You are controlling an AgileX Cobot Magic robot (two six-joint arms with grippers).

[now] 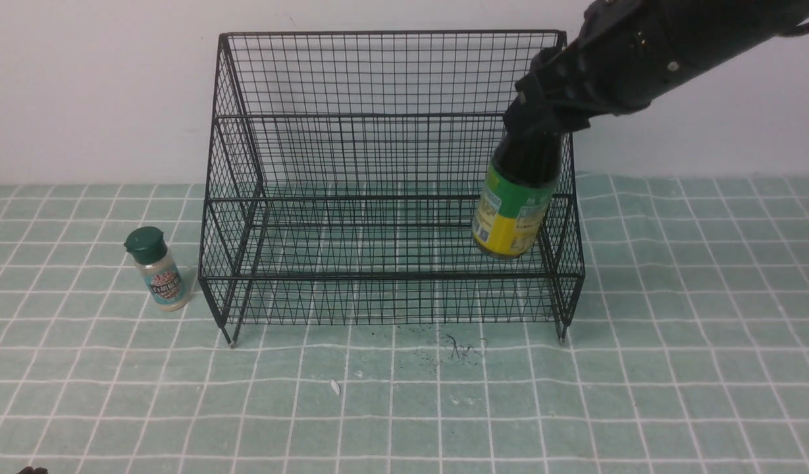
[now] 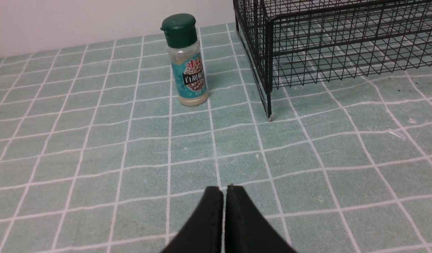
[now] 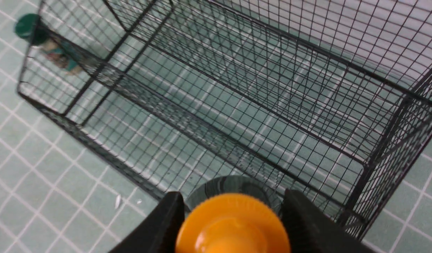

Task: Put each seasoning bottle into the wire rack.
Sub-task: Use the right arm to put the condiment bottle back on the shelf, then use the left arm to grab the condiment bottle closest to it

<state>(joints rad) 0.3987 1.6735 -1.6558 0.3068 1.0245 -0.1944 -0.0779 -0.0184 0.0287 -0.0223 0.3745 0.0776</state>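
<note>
The taller dark-liquid seasoning bottle (image 1: pixel 515 209), with a green-yellow label, hangs tilted over the right end of the wire rack (image 1: pixel 378 115), low above its front tier. My right gripper (image 1: pixel 539 122) is shut on its neck. In the right wrist view the orange cap (image 3: pixel 233 228) sits between the two black fingers (image 3: pixel 166 221) of the right gripper (image 3: pixel 233 198). The small shaker (image 1: pixel 157 270) with a dark green cap stands upright on the cloth, just left of the rack. My left gripper (image 2: pixel 224 189) is shut and empty, low over the cloth, well short of the shaker (image 2: pixel 187 63).
The black wire rack (image 2: pixel 324 42) stands against the white wall on a green checked cloth; its front left foot (image 2: pixel 269 117) is close to the shaker. Dark specks (image 1: pixel 453 349) and a small white scrap (image 1: pixel 335 387) lie in front of the rack.
</note>
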